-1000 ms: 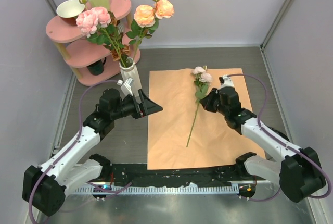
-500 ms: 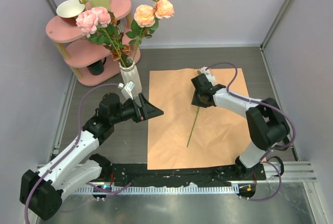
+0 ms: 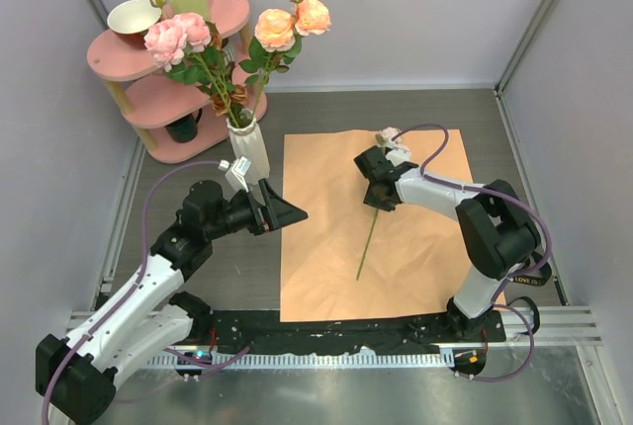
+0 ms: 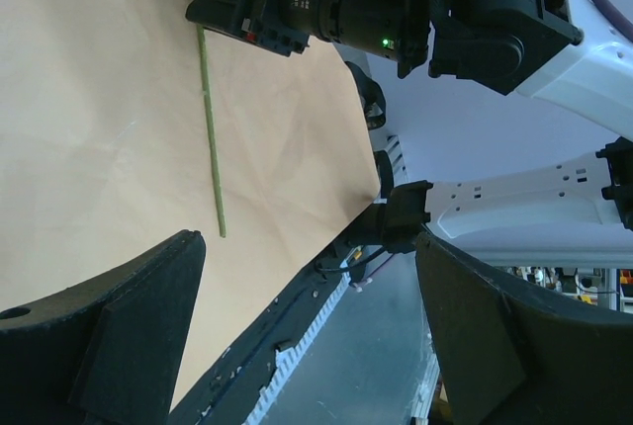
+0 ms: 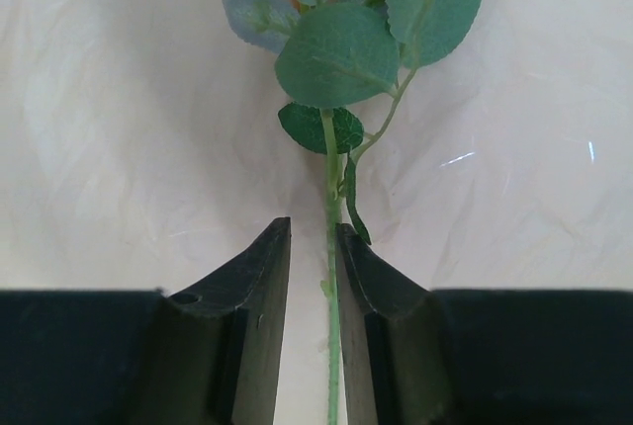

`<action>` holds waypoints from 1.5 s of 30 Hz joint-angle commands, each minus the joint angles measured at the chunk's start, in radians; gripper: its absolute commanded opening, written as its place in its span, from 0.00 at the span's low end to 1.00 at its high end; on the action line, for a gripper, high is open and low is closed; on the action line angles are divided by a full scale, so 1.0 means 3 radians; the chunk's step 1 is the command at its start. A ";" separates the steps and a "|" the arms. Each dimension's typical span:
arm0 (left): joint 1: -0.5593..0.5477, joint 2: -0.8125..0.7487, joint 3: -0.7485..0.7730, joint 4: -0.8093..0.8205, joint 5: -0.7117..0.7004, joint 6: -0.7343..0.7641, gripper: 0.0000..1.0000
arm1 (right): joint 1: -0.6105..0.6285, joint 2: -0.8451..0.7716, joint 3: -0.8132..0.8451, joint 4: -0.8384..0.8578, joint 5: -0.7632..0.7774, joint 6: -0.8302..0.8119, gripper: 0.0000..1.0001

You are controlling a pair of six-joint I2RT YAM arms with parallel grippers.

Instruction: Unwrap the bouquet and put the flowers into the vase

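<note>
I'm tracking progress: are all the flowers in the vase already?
No, one rose stem lies on the tan-orange paper, outside the white vase, with the right gripper straddling it.

Bright, even overhead light, soft shadows, faint glare on paper (image 5: 457, 160), left end effector (image 4: 307, 242) dark

White ribbed vase (image 3: 248, 151) stands upright on the bench (image 3: 247, 287), back-left, just off the top-left corner of the spread tan-orange wrapping paper (image 3: 316, 247). In it: pink roses (image 3: 178, 38) leaning left and peach roses (image 3: 294, 22) leaning right, w/ leafy green stems. One pale-pink rose (image 3: 367, 245) lies flat on the paper, head toward the far edge, long bare stem pointing near, leaves bunched just below the head.
</note>
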 commanded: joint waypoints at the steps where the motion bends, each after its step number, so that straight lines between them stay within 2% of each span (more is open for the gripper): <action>1: -0.0010 0.0025 0.0025 0.0013 0.0016 0.0060 0.91 | 0.0031 0.0015 -0.0003 0.0056 0.0111 0.0163 0.30; 12: -0.0010 -0.0062 0.0005 -0.0043 -0.0015 0.0065 0.92 | 0.0031 0.0031 -0.0018 0.0005 0.0289 0.0235 0.25; 24: -0.0010 -0.0006 -0.0006 -0.0002 0.0000 0.0076 0.92 | 0.0041 -0.0067 -0.0130 0.0189 0.0239 0.0031 0.30; 30: -0.0010 -0.0021 0.0010 -0.0023 0.0006 0.0081 0.93 | 0.0036 0.0133 -0.0090 0.0209 0.0100 0.0143 0.18; 31: -0.0010 -0.0021 0.0005 -0.0033 0.0001 0.0081 0.93 | 0.0036 0.0133 -0.0090 0.0215 0.0121 0.0163 0.10; 33: -0.0010 -0.0031 0.0010 -0.0048 -0.0005 0.0076 0.93 | 0.0036 0.0118 -0.0095 0.0209 0.0182 0.0169 0.01; 36: -0.0010 -0.0041 0.0020 -0.0063 -0.0015 0.0076 0.93 | 0.0036 -0.0025 -0.0100 0.0158 0.0340 0.0164 0.01; 40: -0.0010 -0.0006 0.0030 -0.0018 0.0000 0.0035 0.94 | 0.0046 -0.0631 -0.0232 0.0306 0.0387 -0.0188 0.01; 42: -0.0010 0.0050 0.0020 0.0110 0.0056 -0.0041 0.94 | 0.0046 -0.0878 -0.0365 0.0638 0.0270 -0.0565 0.01; 45: -0.0010 0.0193 0.0010 0.0390 0.0143 -0.0174 0.95 | 0.0046 -0.1445 -0.0794 0.1343 -0.0225 -0.1026 0.01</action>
